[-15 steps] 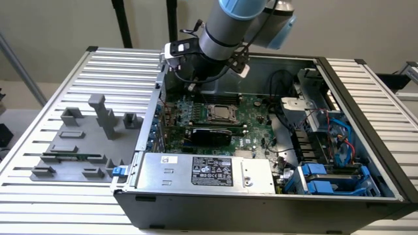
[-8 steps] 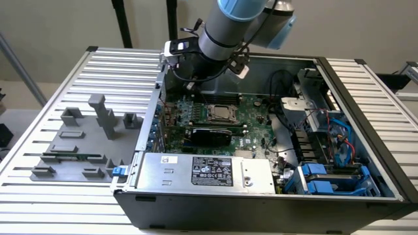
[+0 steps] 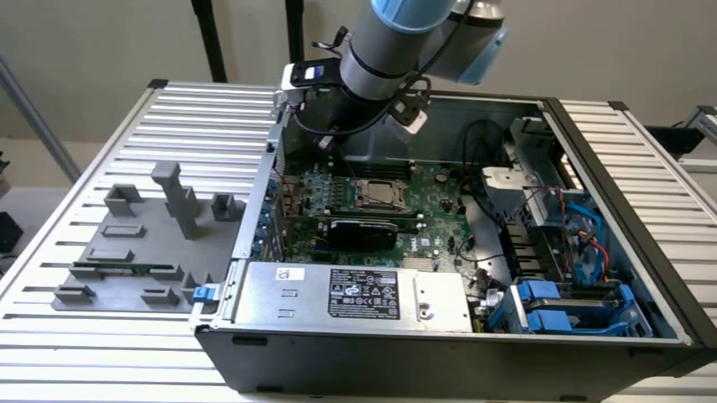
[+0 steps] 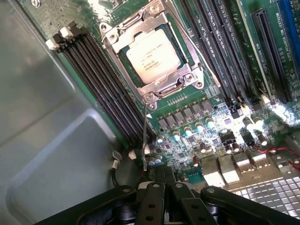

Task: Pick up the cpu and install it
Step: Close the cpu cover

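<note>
Square silvery-topped cpu point(image 4: 153, 56): seated in the metal-framed socket point(image 4: 193, 75) of the green motherboard point(image 4: 220, 101), inside the open computer case point(image 3: 627, 252). Black gripper point(image 4: 161, 185): above the board, apart from the chip; jaws narrow, holding nothing.

A plain beige wall point(image 3: 101, 42) is seen behind the scene, evenly lit. In front of it, two dark vertical poles point(image 3: 207, 38) are set side by side, and a slanted grey metal bar point(image 3: 34, 117) is seen at the exterior view's left. The surface point(image 3: 67, 252) is made of ribbed silver aluminium slats. Pale floor point(image 3: 23, 164) is glimpsed beyond its left edge.
</note>
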You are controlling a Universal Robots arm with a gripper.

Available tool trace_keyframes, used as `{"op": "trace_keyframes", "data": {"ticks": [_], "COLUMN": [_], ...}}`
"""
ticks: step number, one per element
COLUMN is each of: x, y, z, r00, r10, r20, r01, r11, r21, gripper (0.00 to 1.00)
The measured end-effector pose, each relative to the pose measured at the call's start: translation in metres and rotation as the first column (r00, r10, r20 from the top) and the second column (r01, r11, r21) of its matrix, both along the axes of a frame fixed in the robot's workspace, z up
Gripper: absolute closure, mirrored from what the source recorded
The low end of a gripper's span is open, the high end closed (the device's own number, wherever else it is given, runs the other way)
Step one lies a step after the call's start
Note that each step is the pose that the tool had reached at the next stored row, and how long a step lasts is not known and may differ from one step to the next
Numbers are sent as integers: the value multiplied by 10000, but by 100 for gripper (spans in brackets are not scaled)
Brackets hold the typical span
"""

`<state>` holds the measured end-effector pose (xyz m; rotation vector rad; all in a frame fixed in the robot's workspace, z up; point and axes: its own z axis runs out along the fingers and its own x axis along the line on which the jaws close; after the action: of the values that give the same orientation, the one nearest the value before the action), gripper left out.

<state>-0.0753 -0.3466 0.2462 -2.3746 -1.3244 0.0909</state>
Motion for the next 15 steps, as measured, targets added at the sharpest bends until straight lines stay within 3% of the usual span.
{"op": "trace_keyframes", "data": {"ticks": [5,15], "x": [-17,-16], "y": [-1,2], "z": [-53,-36], "r00": [9990,9927], "r10": [-455,-1208], "r20": [-2,-4], "r01": [455,1208], "r11": [9990,9927], "r21": [-3,33], "gripper": [89,89]}}
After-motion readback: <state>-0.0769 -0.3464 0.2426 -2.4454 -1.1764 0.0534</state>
